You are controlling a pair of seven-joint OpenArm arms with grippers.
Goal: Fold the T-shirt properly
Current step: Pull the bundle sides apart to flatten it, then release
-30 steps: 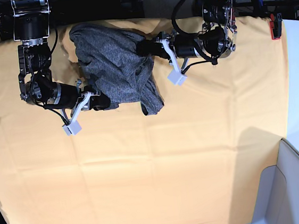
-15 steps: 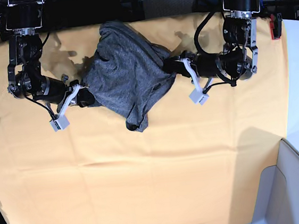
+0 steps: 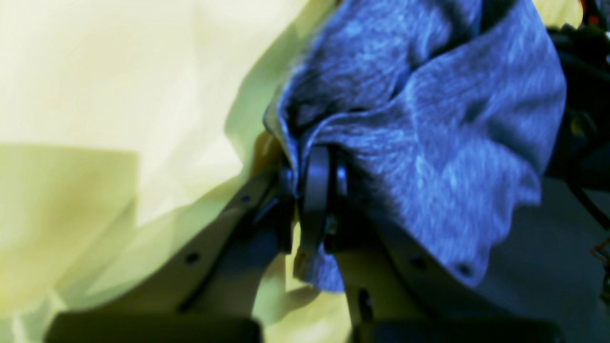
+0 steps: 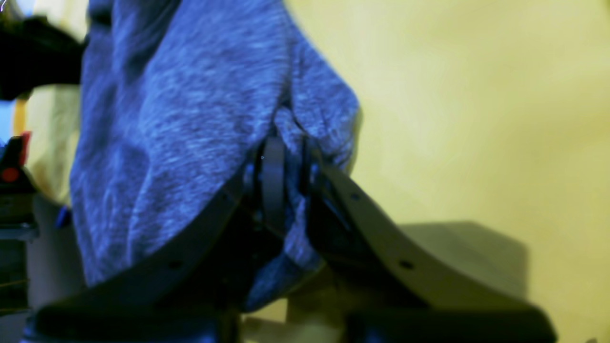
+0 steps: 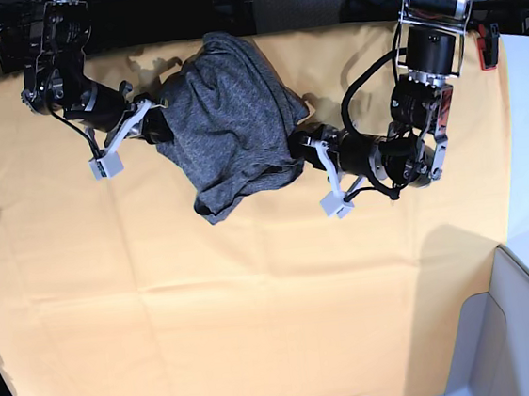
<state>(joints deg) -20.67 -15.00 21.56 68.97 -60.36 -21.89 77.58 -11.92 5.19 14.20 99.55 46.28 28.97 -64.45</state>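
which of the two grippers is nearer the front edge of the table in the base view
The left gripper, pinching the dark grey knit shirt; it sits lower there than the right one.

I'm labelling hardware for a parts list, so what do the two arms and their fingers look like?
Both arms are black, jointed frames with silvery metal bits and loose black cables. Each carries a small pale plate near dark, tapering fingers.
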